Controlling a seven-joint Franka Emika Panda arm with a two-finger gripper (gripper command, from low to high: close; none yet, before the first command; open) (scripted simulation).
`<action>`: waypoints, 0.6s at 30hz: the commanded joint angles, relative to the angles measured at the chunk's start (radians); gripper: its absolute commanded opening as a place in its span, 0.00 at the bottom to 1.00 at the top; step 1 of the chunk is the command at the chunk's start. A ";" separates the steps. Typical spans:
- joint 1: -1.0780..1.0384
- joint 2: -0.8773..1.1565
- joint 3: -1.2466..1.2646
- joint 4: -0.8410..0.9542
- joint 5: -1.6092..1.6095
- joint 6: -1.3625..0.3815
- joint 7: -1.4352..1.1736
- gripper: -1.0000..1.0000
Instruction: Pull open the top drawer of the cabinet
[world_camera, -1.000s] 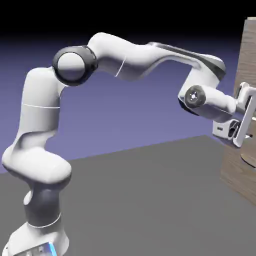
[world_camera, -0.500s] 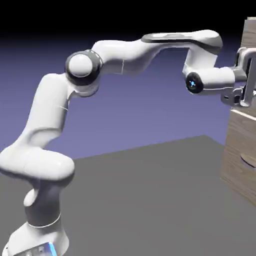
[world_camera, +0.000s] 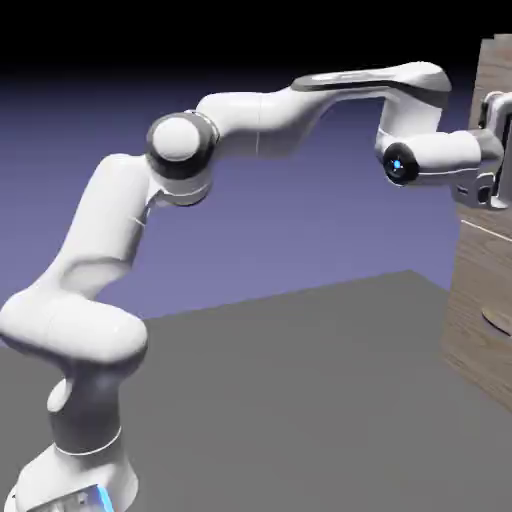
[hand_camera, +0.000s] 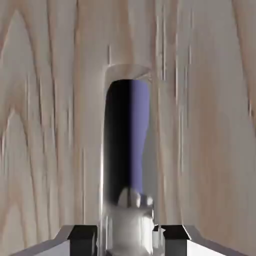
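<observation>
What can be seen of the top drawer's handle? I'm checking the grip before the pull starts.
The handle is a thin, shiny silvery bar that mirrors the dark and blue-violet surroundings. In the hand view it runs up the picture's middle against the pale wood-grain front of the top drawer, ending in a rounded bend. The gripper is shut on it, a dark fingertip at either side. The exterior view hides it behind the hand.
</observation>
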 joint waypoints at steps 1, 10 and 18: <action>0.035 -0.028 -0.019 -0.036 0.006 -0.001 -0.031 0.00; 0.361 -0.245 -0.241 -0.266 0.057 0.020 -0.271 0.00; 0.649 -0.287 -0.509 -0.374 0.070 0.015 -0.330 0.00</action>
